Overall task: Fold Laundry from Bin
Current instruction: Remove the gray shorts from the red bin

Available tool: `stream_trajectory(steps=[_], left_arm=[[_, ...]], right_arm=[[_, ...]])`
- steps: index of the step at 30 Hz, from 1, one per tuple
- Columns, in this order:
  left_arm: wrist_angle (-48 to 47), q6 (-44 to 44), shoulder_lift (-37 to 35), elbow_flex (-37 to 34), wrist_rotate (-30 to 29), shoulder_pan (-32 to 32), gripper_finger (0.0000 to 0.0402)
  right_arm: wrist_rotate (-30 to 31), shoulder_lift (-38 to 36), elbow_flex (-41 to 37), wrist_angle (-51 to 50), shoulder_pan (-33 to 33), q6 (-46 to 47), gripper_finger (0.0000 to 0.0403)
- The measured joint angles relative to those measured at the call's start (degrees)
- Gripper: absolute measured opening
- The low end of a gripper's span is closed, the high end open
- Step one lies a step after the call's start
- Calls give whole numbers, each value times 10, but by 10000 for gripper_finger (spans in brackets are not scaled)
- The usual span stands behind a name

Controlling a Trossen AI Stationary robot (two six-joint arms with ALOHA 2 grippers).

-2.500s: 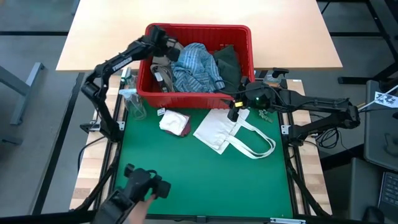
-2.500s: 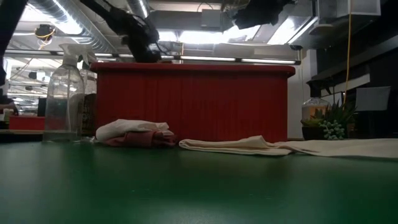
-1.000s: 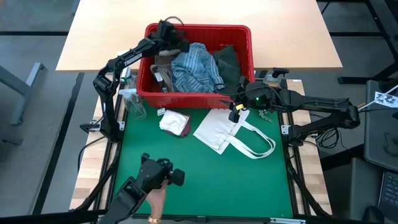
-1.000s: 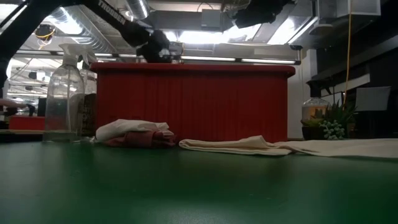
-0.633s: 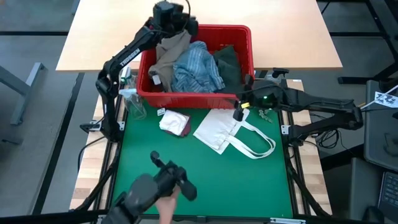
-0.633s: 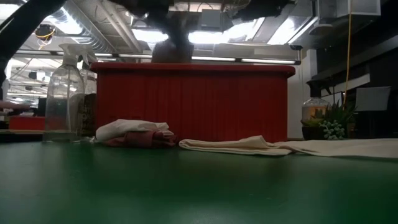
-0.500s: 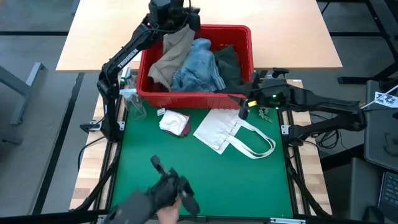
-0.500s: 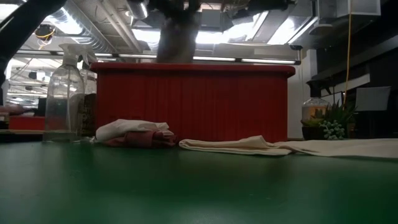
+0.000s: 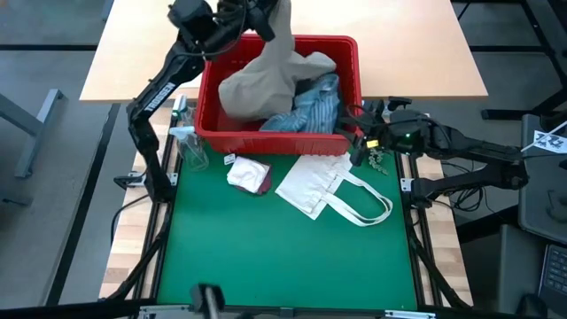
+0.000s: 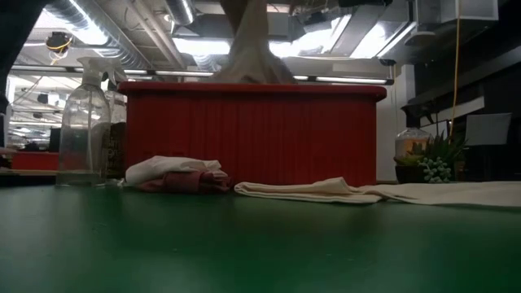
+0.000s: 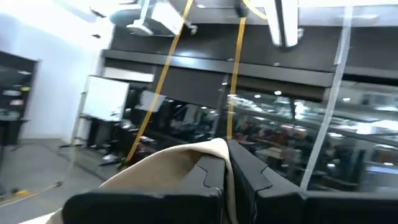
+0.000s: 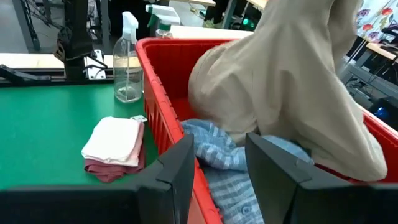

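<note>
Hoisting the tan garment (image 9: 266, 75) above the bin (image 9: 205, 106), I keep my left gripper (image 9: 266, 16) clamped on one limp, light edge while my right gripper (image 9: 356, 152) idles, fingers parted, beside the bin.

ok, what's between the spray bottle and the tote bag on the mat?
In the high view, the folded white cloth stacked on the maroon cloth lies between the spray bottle and the tote bag.
</note>
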Motion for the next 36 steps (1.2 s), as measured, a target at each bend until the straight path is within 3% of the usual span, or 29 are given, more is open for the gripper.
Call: stream_trajectory(steps=[4,10,13,18,20,24,31,33,36], left_arm=[[0,0,-23,0,1,-26,0],[2,0,-51,1,-1,-60,0],[4,0,-58,1,-1,-76,0],[79,0,-62,1,7,-99,0],[116,0,-63,1,20,-107,0],[159,-1,-64,1,32,-122,0],[169,-2,-72,1,32,-136,0],[169,-2,-73,1,32,-136,0],[163,-2,-73,1,32,-136,0]], right_arm=[[15,1,0,-8,0,0,143],[90,6,0,-11,0,0,143],[79,16,0,-20,0,0,143],[-26,30,0,-14,0,0,143],[-41,34,0,-17,0,0,143],[-19,39,0,-14,0,-12,143],[112,41,0,-19,0,-12,143],[108,41,0,-27,0,9,143],[47,41,0,-58,0,38,143]])
